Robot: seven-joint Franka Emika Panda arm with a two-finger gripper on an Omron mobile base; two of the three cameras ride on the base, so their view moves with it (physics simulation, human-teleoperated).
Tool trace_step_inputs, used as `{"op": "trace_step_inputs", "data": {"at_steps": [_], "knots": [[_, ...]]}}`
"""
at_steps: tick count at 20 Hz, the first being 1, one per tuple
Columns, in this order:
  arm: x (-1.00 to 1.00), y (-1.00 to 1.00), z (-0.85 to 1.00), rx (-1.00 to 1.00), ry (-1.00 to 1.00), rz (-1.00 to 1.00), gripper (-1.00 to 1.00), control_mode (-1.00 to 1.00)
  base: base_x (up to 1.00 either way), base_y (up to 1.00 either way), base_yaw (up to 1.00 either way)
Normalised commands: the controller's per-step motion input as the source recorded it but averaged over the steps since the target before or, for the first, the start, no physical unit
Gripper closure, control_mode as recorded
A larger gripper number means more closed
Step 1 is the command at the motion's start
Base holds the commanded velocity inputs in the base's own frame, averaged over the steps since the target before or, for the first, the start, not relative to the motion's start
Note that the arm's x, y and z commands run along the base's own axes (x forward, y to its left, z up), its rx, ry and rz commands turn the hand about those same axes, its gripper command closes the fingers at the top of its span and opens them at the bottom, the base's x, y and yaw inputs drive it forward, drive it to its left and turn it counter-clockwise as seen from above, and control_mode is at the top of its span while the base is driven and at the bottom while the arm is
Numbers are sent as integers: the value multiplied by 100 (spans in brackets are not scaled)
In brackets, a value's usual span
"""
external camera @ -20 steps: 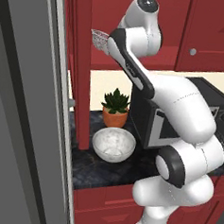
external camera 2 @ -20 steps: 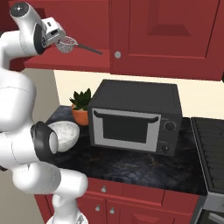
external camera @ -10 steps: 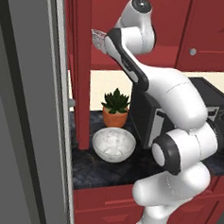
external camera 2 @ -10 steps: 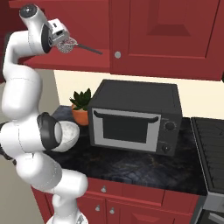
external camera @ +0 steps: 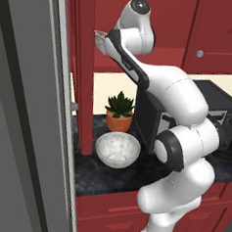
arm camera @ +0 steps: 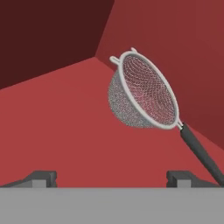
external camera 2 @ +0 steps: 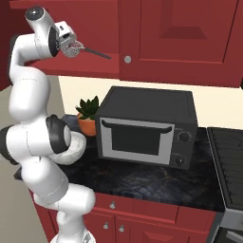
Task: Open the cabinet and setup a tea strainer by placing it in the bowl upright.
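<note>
Red shelf inside the open cabinet [external camera: 82, 61] holds the tea strainer [arm camera: 144, 92], with the end effector [arm camera: 111, 177] spread wide just short of it.

Left to right in the hand view: bare red shelf, then the strainer's silver wire-mesh basket with its pale rim, tipped on its side, then its long thin dark handle [arm camera: 199, 153] running off to the lower right. It looks light and stiff, though the fine mesh would likely dent under a hard squeeze, so the handle near the rim seems the safer place to grip. Nothing sits between the fingers yet. Below on the dark surface [external camera: 109, 174], the white-grey marbled bowl [external camera: 117, 148] waits beside the potted succulent [external camera: 119, 113] and the microwave [external camera 2: 144, 126].
</note>
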Motion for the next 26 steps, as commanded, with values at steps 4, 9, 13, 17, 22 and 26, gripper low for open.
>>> {"op": "trace_step_inputs", "data": {"at_steps": [4,9,13,17,22,26], "knots": [[25,18,-11,0,2,0,-100,-100,0,0,0],[32,13,-13,0,6,0,-100,-100,0,0,0],[36,10,-6,0,4,0,-100,-100,0,0,0],[31,4,0,0,0,0,-100,-100,0,0,0],[18,0,0,-1,0,0,-100,-100,0,0,0],[4,0,0,-3,-1,0,-100,-100,0,0,0]]}}
